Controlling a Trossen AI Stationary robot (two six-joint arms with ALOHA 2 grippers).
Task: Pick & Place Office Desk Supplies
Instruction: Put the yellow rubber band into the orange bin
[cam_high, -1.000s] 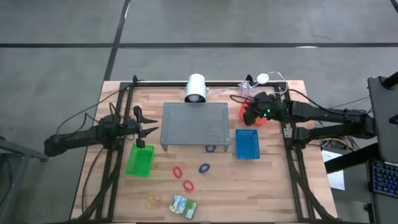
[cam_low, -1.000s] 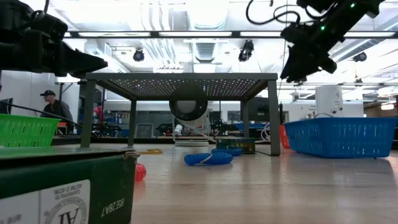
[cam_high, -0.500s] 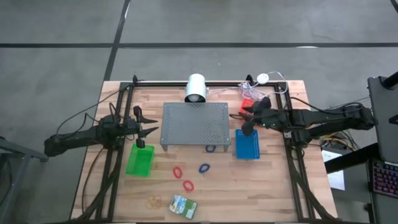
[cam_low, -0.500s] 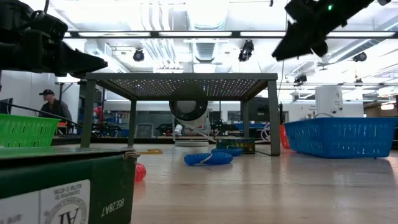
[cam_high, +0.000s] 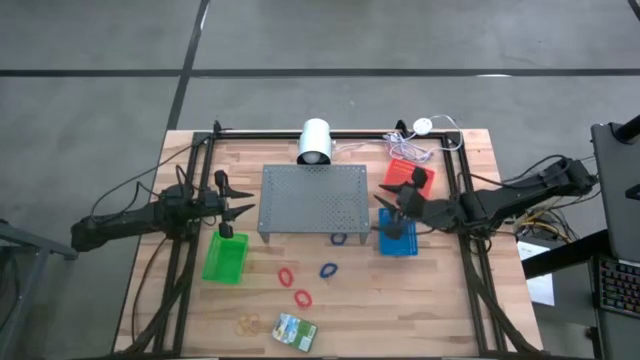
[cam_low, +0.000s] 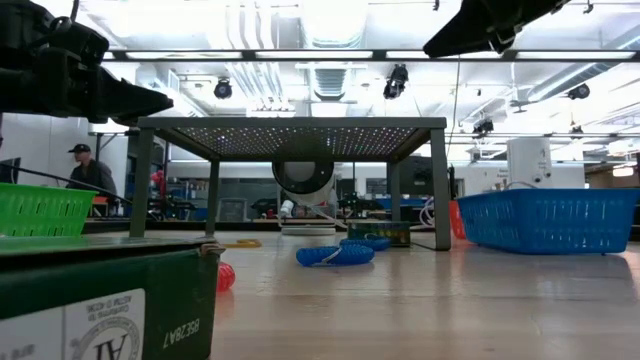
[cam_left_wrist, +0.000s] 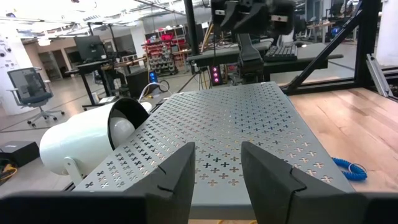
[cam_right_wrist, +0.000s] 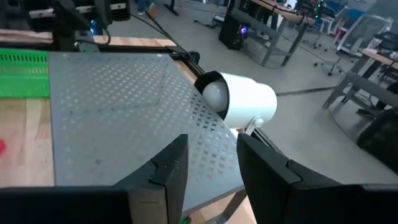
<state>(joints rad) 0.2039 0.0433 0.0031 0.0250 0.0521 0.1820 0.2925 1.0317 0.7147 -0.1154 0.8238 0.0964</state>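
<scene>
Mostly the job looks undone. At the left, the left tool (cam_high: 232, 207) hangs with its fingers apart, empty, just above the green basket (cam_high: 225, 258), which shows nothing inside. Rubber bands (cam_high: 247, 323) and the crayon box (cam_high: 295, 329) lie at the near edge of the surface (cam_high: 360, 320); red bands (cam_high: 287, 275) and a blue band (cam_high: 328, 270) sit mid-surface, another blue band (cam_high: 339, 239) beside the grey stand (cam_high: 314, 200). Rightward, the right tool (cam_high: 392, 204) hovers spread and empty over the blue basket (cam_high: 397, 238).
</scene>
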